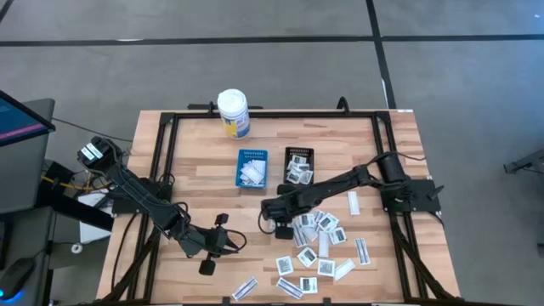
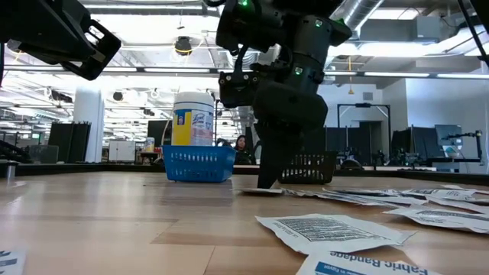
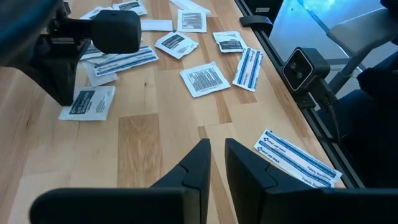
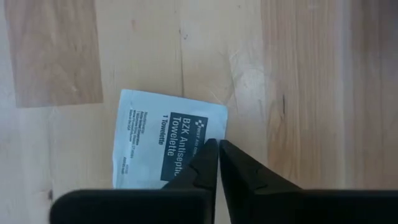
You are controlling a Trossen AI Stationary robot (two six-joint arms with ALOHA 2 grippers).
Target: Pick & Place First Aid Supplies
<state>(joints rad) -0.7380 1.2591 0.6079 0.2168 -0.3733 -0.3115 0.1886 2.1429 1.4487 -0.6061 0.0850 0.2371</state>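
Several white first aid packets (image 1: 319, 246) lie flat on the wooden table's near right part; more sit in a blue tray (image 1: 252, 167) and a black tray (image 1: 299, 163). My right gripper (image 4: 217, 144) points steeply down at the left edge of the scatter, shut on a white towelette packet (image 4: 161, 146) with a dark blue label. My left gripper (image 3: 217, 144) hovers near the table's near-left part, its fingers a narrow gap apart with nothing between them. It faces the packets (image 3: 205, 79). My right gripper has its fingertips on the towelette packet's side edge (image 4: 214, 134), beside the dark label, coming from above and pointing steeply down. The two fingers stand almost together there. The packet lies flat on the table; the fingers hide whether its edge is between them.
A white bottle with a yellow label (image 1: 233, 113) stands at the table's far edge. Black frame rails (image 1: 161, 153) run along the table's sides. Bare wood lies between the two grippers and left of the trays.
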